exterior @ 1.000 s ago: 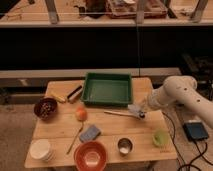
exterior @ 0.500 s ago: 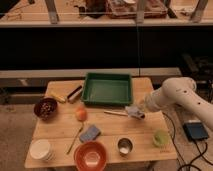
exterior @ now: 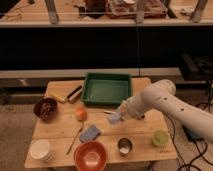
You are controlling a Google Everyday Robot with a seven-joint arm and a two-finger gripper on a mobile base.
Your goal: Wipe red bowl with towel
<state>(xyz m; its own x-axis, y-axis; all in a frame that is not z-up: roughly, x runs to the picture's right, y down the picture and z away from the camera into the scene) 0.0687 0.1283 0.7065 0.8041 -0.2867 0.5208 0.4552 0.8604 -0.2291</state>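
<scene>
The red bowl (exterior: 91, 156) stands at the table's front edge, left of centre, with a pale inside. A blue-grey folded towel (exterior: 90, 133) lies flat on the table just behind it. My gripper (exterior: 116, 117) is at the end of the white arm (exterior: 160, 102), which reaches in from the right. It hangs well above the table's middle, just in front of the green tray (exterior: 106, 89), and to the right of and behind the towel, apart from it.
An orange (exterior: 81, 114), a wooden spoon (exterior: 75, 140), a dark bowl of food (exterior: 45, 108), a white bowl (exterior: 41, 149), a metal cup (exterior: 124, 146), a green cup (exterior: 159, 137), a banana (exterior: 59, 97) and a black brush (exterior: 75, 93) are on the wooden table (exterior: 145, 127).
The arm has swung left and my gripper has moved from the table's right side toward its middle. Nothing on the table has moved.
</scene>
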